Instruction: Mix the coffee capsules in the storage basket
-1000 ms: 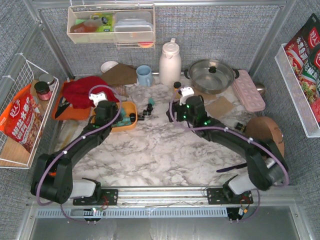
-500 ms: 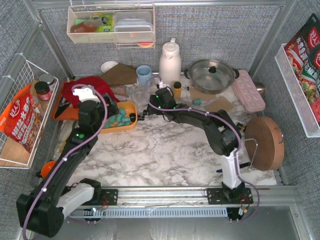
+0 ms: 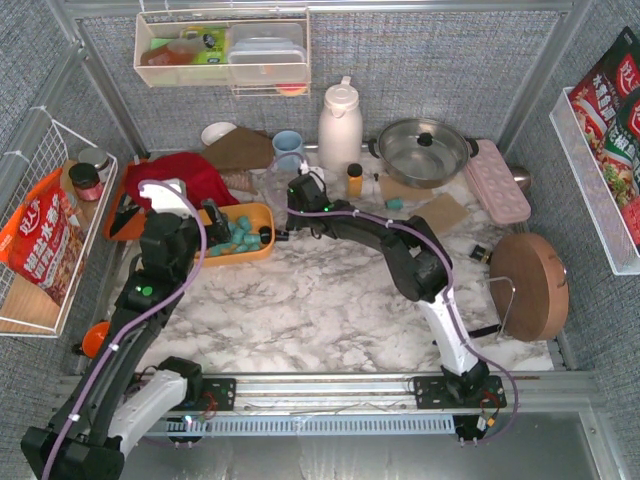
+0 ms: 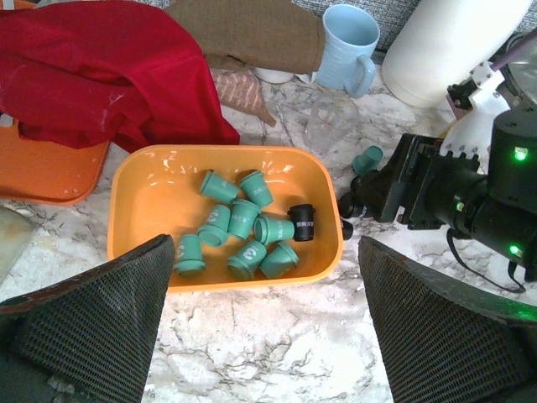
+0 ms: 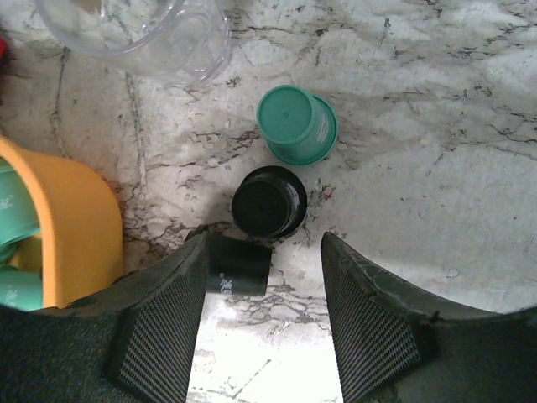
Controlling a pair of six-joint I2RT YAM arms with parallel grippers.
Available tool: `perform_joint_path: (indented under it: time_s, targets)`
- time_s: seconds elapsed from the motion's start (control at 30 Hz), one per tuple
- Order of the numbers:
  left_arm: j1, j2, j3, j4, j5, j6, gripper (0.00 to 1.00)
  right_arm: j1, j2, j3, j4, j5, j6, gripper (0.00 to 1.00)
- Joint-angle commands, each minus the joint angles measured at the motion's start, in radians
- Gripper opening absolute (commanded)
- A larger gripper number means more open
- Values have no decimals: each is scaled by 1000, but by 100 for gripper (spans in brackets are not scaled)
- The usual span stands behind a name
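Note:
The orange storage basket (image 4: 130, 218) (image 3: 262, 212) holds several teal coffee capsules (image 4: 243, 218) and one black one (image 4: 302, 222). My left gripper (image 4: 264, 336) (image 3: 212, 222) hangs open over the marble just in front of the basket, with nothing between its fingers. My right gripper (image 5: 268, 252) (image 3: 288, 222) is open, low over the table right of the basket's corner (image 5: 71, 227). A black capsule (image 5: 239, 263) on its side touches the inner face of the right gripper's left finger. An upright black capsule (image 5: 268, 201) and a teal one (image 5: 295, 124) stand just beyond it.
A clear plastic cup (image 5: 143, 34) stands behind the loose capsules. A red cloth (image 4: 101, 67), a blue mug (image 4: 348, 46) and a white thermos (image 3: 340, 125) lie behind the basket. An orange board (image 3: 135, 225) is to its left; a pot (image 3: 420, 150) sits back right.
My left gripper has opened wide and drawn back out of the basket. My right arm has swung left to the loose capsules beside the basket, its jaws narrower than before.

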Motion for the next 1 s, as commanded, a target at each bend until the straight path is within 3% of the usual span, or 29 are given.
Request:
perform_joint_path:
  time_s: [0.0, 0.17, 0.47, 0.6, 0.73, 0.97]
  targets:
    - [0, -15, -13, 11, 12, 20, 99, 4, 43, 68, -69, 55, -18, 60]
    - [0, -31, -37, 27, 26, 19, 99, 4, 91, 160, -105, 64, -20, 57]
    - [0, -36, -38, 26, 32, 26, 99, 3, 144, 260, -184, 82, -11, 41]
    - [0, -39, -40, 28, 30, 29, 99, 2, 134, 246, -176, 92, -15, 37]
    - [0, -37, -41, 30, 34, 28, 99, 0, 105, 205, -147, 97, -23, 26]
    - [0, -30, -48, 64, 92, 34, 99, -10, -45, 52, -82, 73, -42, 25]
